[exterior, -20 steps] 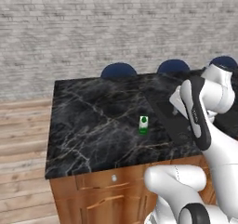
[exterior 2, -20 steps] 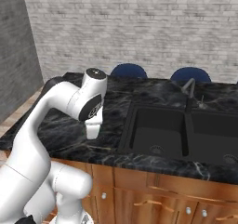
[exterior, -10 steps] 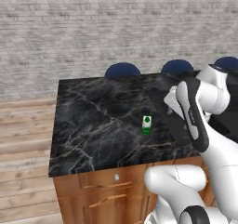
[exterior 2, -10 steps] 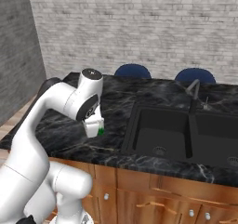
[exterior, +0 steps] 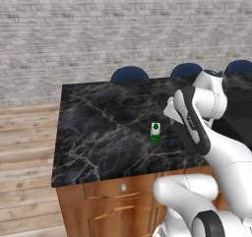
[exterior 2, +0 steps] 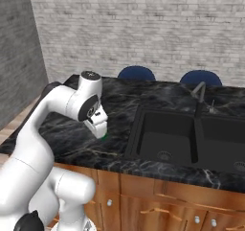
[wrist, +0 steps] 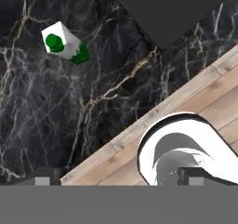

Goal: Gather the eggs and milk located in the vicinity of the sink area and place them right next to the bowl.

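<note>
The milk (exterior: 155, 132), a small white carton with a green lower part, stands upright on the black marble counter (exterior: 98, 133). Seen from above in the hand view, the milk (wrist: 65, 44) lies toward the upper left, well off the gripper's line. My gripper (wrist: 118, 179) is open and empty, its tips far apart, and it hovers over the counter's front edge. From the right base view my gripper (exterior 2: 100, 125) hangs just above and in front of the milk (exterior 2: 104, 135), which peeks out green below it. The sink (exterior 2: 143, 124) lies to the right. The eggs and the bowl are out of view.
A dark faucet (exterior 2: 198, 96) rises behind the sink. Blue chair backs (exterior: 129, 74) stand behind the counter. Wooden cabinet fronts (exterior: 118, 201) run below the edge, and a corner of the sink basin (wrist: 172, 9) lies near the milk.
Both base views have shifted slightly, so the camera moved. The hand has moved a little toward the milk, and the milk's green base now peeks from under it. The jaws stay open.
</note>
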Tool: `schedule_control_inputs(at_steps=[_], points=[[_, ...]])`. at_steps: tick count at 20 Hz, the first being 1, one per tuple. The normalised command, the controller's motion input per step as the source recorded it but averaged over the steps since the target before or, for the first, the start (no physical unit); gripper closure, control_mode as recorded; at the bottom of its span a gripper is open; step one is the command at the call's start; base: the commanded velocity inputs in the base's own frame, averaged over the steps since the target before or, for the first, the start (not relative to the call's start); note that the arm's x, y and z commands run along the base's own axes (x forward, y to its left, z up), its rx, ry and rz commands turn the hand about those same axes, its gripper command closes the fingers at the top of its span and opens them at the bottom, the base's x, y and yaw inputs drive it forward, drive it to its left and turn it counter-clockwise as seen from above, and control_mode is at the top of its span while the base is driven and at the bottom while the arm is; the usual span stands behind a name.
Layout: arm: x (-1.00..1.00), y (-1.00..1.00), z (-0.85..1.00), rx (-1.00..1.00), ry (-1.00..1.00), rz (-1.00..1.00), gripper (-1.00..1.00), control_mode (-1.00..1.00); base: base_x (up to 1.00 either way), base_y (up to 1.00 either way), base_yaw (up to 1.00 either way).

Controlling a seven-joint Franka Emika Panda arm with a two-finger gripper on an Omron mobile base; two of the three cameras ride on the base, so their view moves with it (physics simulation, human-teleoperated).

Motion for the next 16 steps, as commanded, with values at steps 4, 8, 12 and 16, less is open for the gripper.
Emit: schedule_control_inputs(at_steps=[4, 8, 12, 16], points=[[0.33, 0.13, -0.23, -0.11, -0.05, 0.24, -1.00, -1.00, 0.00, 0.00, 0.00], [0.40, 0.38, -0.08, -0.12, -0.10, 0.14, -1.00, -1.00, 0.00, 0.00, 0.00], [0.41, 0.42, -0.05, -0.12, -0.06, 0.11, -1.00, -1.00, 0.00, 0.00, 0.00], [0.33, 0.10, -0.24, -0.10, -0.01, 0.10, -1.00, -1.00, 0.00, 0.00, 0.00]])
